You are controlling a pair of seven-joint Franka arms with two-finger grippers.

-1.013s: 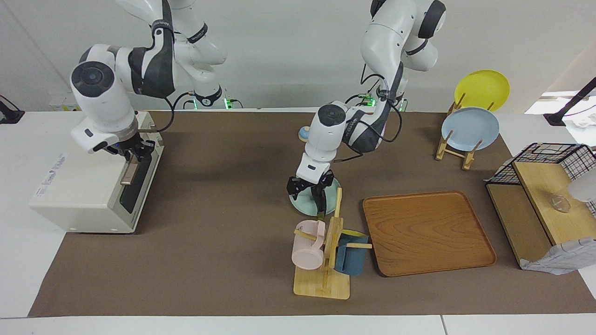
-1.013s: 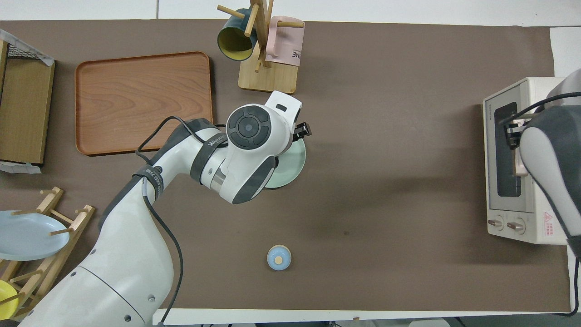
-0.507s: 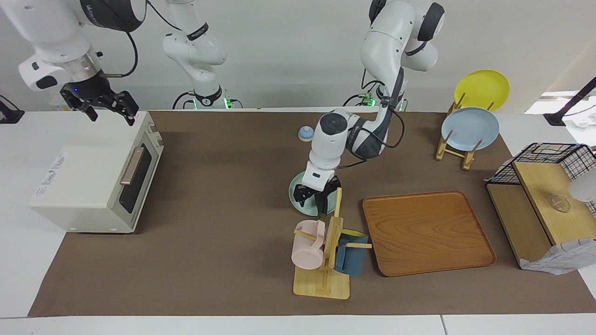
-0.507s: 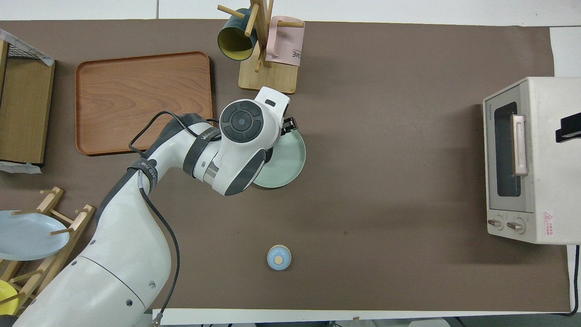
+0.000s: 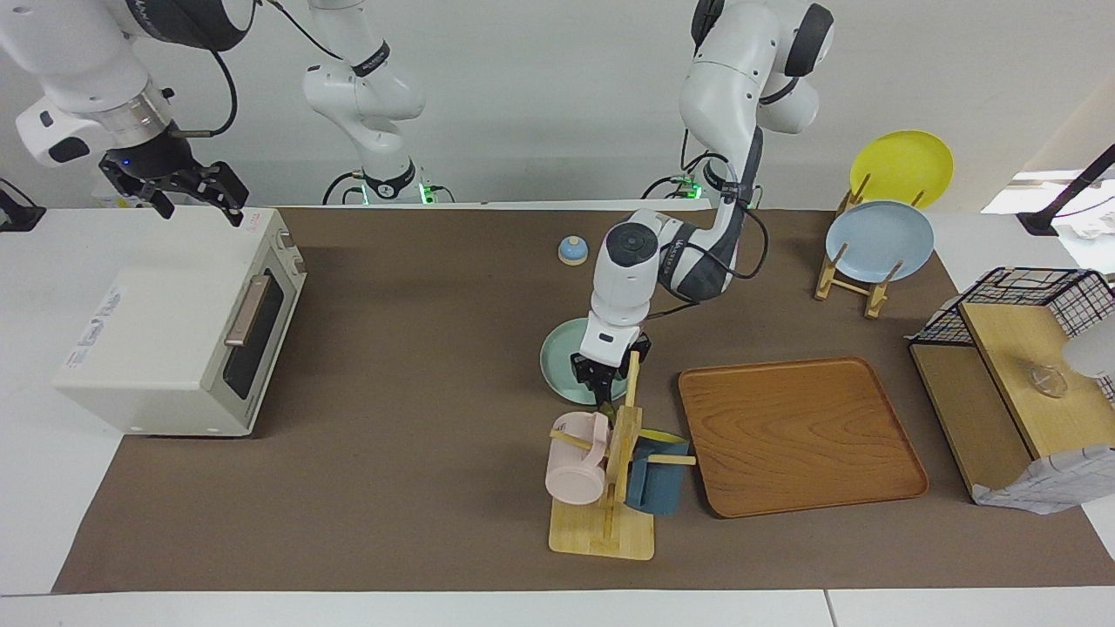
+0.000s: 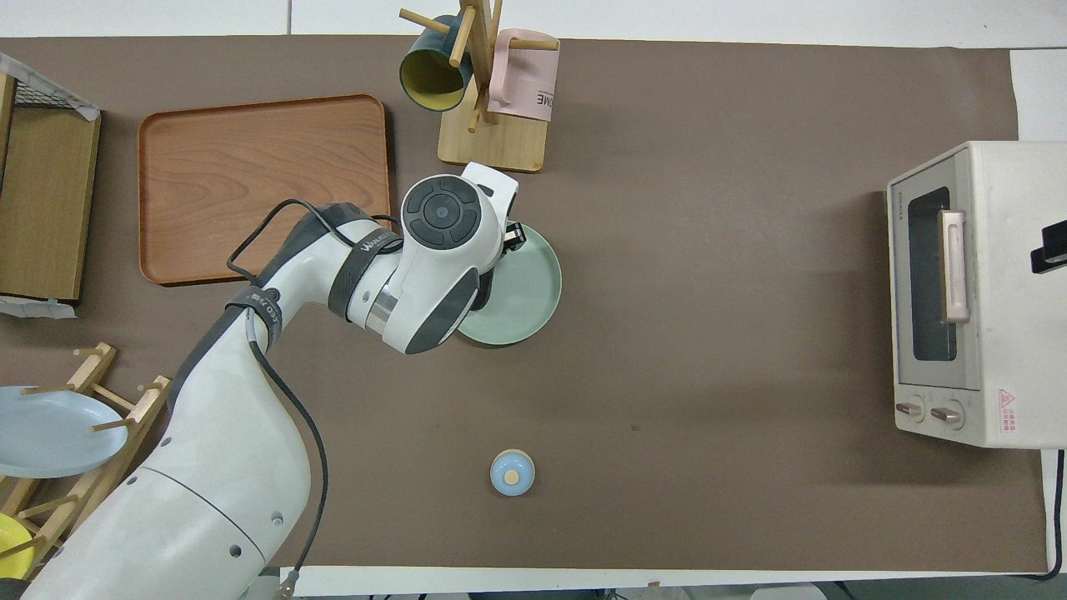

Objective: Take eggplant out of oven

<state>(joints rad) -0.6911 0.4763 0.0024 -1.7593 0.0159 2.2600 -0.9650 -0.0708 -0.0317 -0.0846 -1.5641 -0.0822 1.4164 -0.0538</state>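
Observation:
The cream-white oven (image 5: pixel 174 335) stands at the right arm's end of the table with its dark glass door shut; it also shows in the overhead view (image 6: pixel 967 292). My right gripper (image 5: pixel 193 202) is open and empty, raised above the oven's top; only a dark tip of it (image 6: pixel 1049 248) shows from overhead. My left gripper (image 5: pixel 601 373) points down over the pale green plate (image 5: pixel 557 353), at the plate's edge farther from the robots. A slim dark thing, the eggplant (image 5: pixel 603 398), shows just below it at that edge, mostly hidden. From overhead the left arm covers it.
A wooden mug rack (image 5: pixel 610 488) with a pink and a blue mug stands close to the plate, farther from the robots. A wooden tray (image 5: pixel 801 435) lies beside it. A small blue bell (image 5: pixel 572 251), a plate stand (image 5: pixel 875 244) and a wire basket (image 5: pixel 1028 296) are also there.
My right gripper left the oven's handle and rose above the oven, with the door shut. My left gripper shifted over the plate toward the tray and turned.

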